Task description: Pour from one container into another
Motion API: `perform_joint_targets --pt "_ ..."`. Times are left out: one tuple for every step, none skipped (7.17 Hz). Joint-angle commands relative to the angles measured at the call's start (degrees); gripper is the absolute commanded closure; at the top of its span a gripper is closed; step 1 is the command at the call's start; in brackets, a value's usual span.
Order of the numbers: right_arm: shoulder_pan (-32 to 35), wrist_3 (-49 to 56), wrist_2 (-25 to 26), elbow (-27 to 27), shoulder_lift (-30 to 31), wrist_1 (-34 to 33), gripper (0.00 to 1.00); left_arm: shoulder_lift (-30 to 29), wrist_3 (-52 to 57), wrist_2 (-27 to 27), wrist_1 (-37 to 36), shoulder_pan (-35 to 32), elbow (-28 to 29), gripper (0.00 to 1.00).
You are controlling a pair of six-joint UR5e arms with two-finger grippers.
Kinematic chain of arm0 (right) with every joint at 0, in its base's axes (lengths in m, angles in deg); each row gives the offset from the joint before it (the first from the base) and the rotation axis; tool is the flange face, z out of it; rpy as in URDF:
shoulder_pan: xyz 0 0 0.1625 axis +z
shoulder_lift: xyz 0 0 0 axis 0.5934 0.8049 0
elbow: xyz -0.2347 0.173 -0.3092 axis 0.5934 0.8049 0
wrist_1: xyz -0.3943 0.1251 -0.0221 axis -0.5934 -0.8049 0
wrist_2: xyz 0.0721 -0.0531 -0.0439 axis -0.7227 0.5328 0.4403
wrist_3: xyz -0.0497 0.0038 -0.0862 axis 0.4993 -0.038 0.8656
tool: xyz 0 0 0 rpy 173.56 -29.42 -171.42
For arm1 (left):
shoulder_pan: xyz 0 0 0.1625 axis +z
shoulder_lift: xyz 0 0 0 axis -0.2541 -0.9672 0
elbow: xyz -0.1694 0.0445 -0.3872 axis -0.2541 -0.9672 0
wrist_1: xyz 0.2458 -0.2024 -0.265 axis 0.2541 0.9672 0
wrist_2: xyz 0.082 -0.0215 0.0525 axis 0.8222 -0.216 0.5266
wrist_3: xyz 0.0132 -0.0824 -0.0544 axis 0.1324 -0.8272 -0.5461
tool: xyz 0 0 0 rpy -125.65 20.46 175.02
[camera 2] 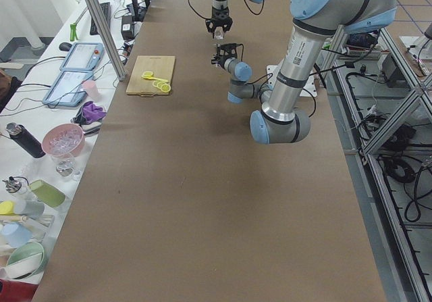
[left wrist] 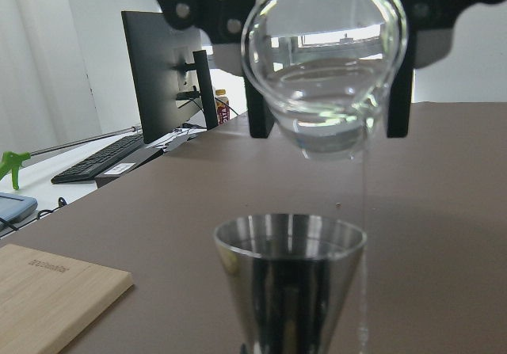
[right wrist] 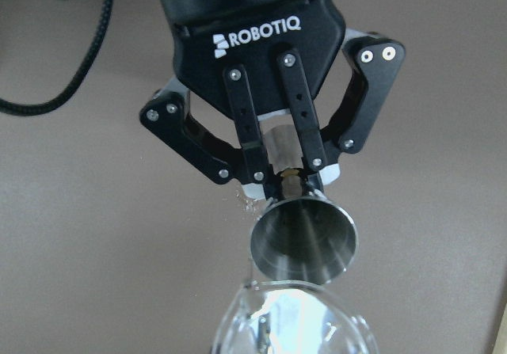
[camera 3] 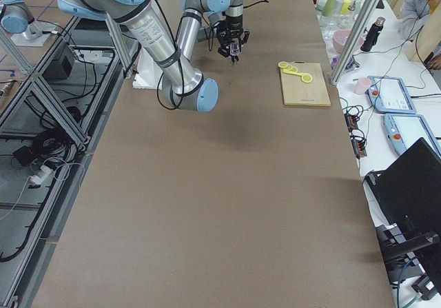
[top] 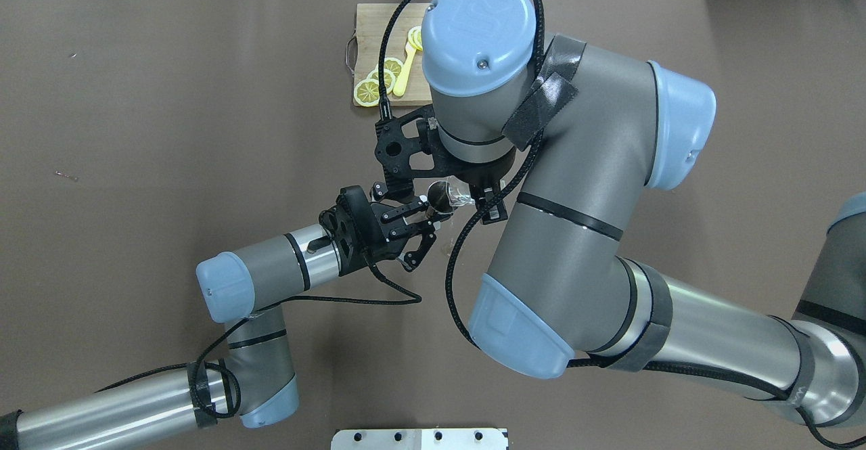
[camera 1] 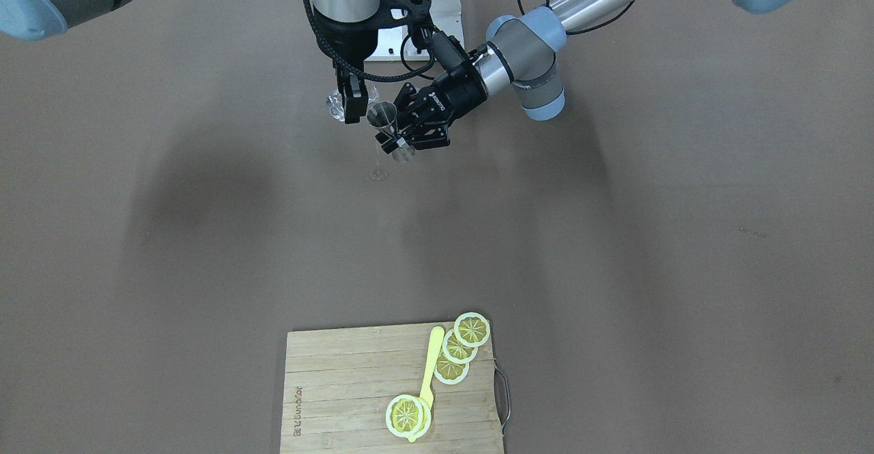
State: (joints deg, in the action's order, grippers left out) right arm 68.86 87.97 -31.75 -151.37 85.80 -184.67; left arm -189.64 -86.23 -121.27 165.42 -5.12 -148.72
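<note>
The left arm's fingers (right wrist: 315, 160) are pressed in on the narrow waist of a steel jigger (right wrist: 303, 239) and hold it clear of the table (camera 1: 614, 249). The jigger's long axis is upright and its mouth is open upward.

Directly above the jigger's mouth, the right arm's fingers (left wrist: 256, 116) pinch a clear glass (left wrist: 325, 61) from both sides. The glass is tipped well over, with its mouth turned toward the left wrist and a little water pooled against its lower wall.

The two vessels are close but apart, with a gap of air between the glass's lip and the jigger's rim.

What matters is where the water leaves the glass. In the left wrist view a thin stream (left wrist: 364, 211) drops from the lower lip and passes just outside the jigger's rim, on that view's right, instead of into the cup. Below the jigger a small wet spot (camera 1: 377, 175) shows on the table, which fits water missing the mouth.

Judged from this, the pour is under way but off line. The next move needs the glass's pouring lip and the jigger's mouth brought under one another, either vessel shifting sideways by a small amount. Both arms are equally near, since each already carries its vessel.

Whether any water has gathered inside the jigger cannot be told.
</note>
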Motion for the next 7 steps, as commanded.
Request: perform_joint_targets --pt "-0.21 1.27 0.34 1.11 -0.44 0.0 1.0 -0.03 -0.03 0.0 0.0 0.07 -0.02 1.0" --pt "-0.21 1.45 0.34 1.38 -0.53 0.0 1.0 0.06 -0.03 0.0 0.0 0.07 0.06 1.0" --pt "-0.12 1.54 0.43 1.9 -0.62 0.09 1.0 -0.03 -0.03 0.0 -0.09 0.07 0.06 1.0" --pt "-0.12 1.54 0.43 1.91 -0.79 0.09 1.0 -0.03 -0.03 0.0 -0.09 0.07 0.06 1.0" --pt "-0.12 1.54 0.43 1.99 -0.88 0.09 1.0 -0.03 -0.03 0.0 -0.09 0.07 0.06 1.0" --pt "-0.12 1.54 0.43 2.17 -0.97 0.09 1.0 -0.03 -0.03 0.0 -0.09 0.07 0.06 1.0" --pt "-0.12 1.54 0.43 2.26 -1.15 0.09 1.0 -0.03 -0.03 0.0 -0.09 0.07 0.06 1.0"
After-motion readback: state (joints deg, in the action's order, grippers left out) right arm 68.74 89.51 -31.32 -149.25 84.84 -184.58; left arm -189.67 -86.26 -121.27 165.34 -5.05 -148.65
